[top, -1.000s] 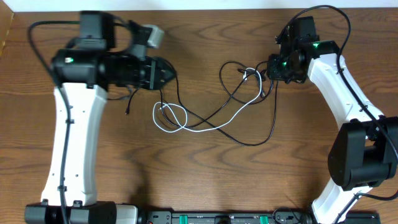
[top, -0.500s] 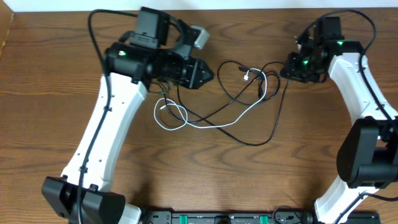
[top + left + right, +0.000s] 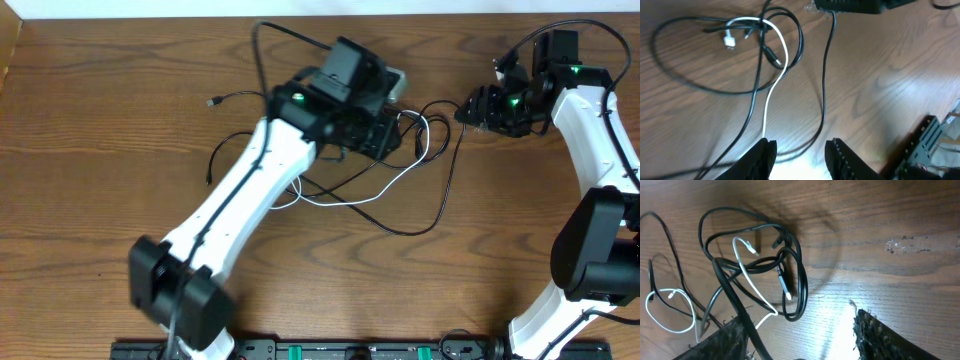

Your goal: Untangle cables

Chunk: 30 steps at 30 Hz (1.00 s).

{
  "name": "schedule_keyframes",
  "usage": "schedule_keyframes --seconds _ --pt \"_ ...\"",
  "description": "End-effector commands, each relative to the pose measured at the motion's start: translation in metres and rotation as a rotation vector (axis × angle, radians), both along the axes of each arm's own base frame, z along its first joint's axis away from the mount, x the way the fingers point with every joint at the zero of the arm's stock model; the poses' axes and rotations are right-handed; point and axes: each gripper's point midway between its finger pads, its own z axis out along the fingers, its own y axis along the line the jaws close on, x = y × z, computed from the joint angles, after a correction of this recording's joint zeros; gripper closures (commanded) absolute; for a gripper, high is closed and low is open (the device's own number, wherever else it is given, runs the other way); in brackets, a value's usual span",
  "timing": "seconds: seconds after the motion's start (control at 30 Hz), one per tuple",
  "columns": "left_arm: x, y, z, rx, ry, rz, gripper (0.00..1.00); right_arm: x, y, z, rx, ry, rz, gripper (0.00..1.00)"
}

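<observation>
Wooden table [image 3: 90, 170]. Black cables [image 3: 443, 190] and one white cable [image 3: 345, 199]: loose tangle at far centre, with two black plug ends [image 3: 212, 101] trailing out to the left. Left gripper [image 3: 801, 150]: above the tangle, fingers parted, nothing clamped; the white cable runs up to one finger. Right gripper [image 3: 800, 322]: at the tangle's right edge, jaws wide, a black cable passing beside one finger, not pinched.

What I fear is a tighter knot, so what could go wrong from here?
1. The left claw sits open above the white cable, black cables close beside: closing could pinch several strands.
2. The cables cross in a tangle near their plugs; pulling one could tighten it.
3. A black cable runs beside the open right claw and might snag.
</observation>
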Motion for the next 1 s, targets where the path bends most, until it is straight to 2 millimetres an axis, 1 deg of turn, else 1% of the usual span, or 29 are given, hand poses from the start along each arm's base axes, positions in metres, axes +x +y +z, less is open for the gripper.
schedule_keyframes --seconds 0.0,0.07,0.1,0.13,0.17,0.27,0.33,0.37,0.43,0.5,0.6,0.73,0.8,0.9,0.97 --pt "0.008 -0.02 -0.023 0.012 0.025 0.025 0.62 0.0 0.0 0.003 0.006 -0.017 0.028 0.36" --pt "0.016 -0.028 -0.037 0.024 0.027 0.054 0.62 0.0 -0.002 0.002 0.0 -0.016 0.024 0.35" --pt "0.022 -0.034 -0.049 0.034 0.025 0.076 0.62 0.0 -0.004 0.002 -0.007 -0.015 0.02 0.35" --pt "0.024 -0.036 -0.053 0.036 0.024 0.08 0.62 0.0 -0.004 0.002 -0.008 -0.015 0.019 0.34" --pt "0.028 -0.041 -0.061 0.042 0.022 0.093 0.62 0.0 -0.006 0.001 -0.015 -0.014 0.016 0.33" --pt "0.035 -0.057 -0.079 0.028 0.02 0.106 0.62 0.002 -0.009 0.001 -0.026 -0.019 0.01 0.29" --pt "0.041 -0.069 -0.09 0.011 0.01 0.112 0.62 0.003 -0.014 0.001 -0.029 -0.021 -0.001 0.27" --pt "0.045 -0.072 -0.095 0.013 0.002 0.132 0.62 0.003 -0.017 0.001 -0.029 -0.022 -0.009 0.27" --pt "0.053 -0.074 -0.104 0.029 -0.019 0.173 0.62 0.004 -0.027 0.001 -0.03 -0.024 -0.031 0.27" --pt "0.056 -0.077 -0.11 0.034 -0.032 0.179 0.62 0.004 -0.038 0.001 -0.025 -0.017 -0.07 0.27" --pt "0.059 -0.081 -0.116 0.026 -0.029 0.186 0.62 0.004 -0.046 0.001 -0.015 -0.016 -0.093 0.27" --pt "0.062 -0.09 -0.133 0.012 -0.009 0.212 0.62 0.003 -0.048 0.001 -0.016 -0.012 -0.096 0.27" --pt "0.067 -0.091 -0.14 0.02 -0.023 0.222 0.62 0.003 -0.048 0.001 -0.016 -0.012 -0.096 0.27" --pt "0.082 -0.087 -0.159 0.065 -0.083 0.274 0.62 0.002 -0.047 0.001 -0.015 -0.009 -0.095 0.27" --pt "0.087 -0.088 -0.167 0.069 -0.097 0.283 0.62 0.002 -0.047 0.001 -0.015 -0.006 -0.096 0.27"
